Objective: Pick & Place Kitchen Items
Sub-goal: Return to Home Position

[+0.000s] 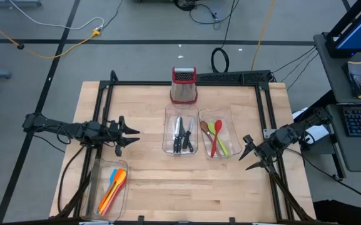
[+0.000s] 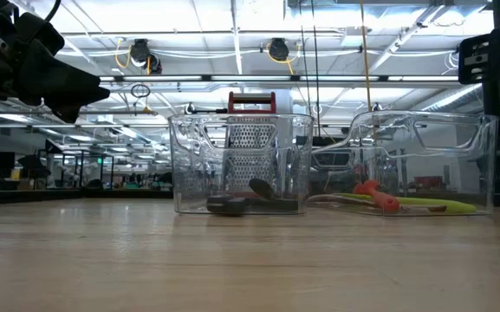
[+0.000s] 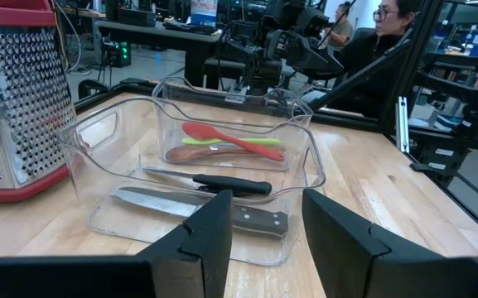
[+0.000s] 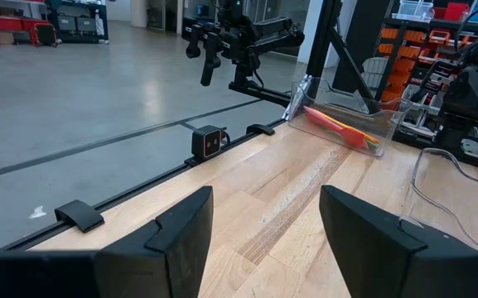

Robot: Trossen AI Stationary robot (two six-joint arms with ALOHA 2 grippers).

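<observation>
Plastic trays (image 1: 165, 131) hold your utensils: knives (image 1: 181, 134) middle, spoons (image 1: 216, 137) right, orange spatulas (image 1: 114, 186) left. Your left gripper (image 1: 130, 134) and right gripper (image 1: 248, 153) both hang with fingers spread, gripping nothing.

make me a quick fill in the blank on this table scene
The box grater has a ___ top.
The middle tray holds black-handled ___.
The left end effector and right end effector stand open, holding ___.
The orange spatula lies in the corner tray by the ___ arm.
Missing: red; knives; nothing; left.
</observation>
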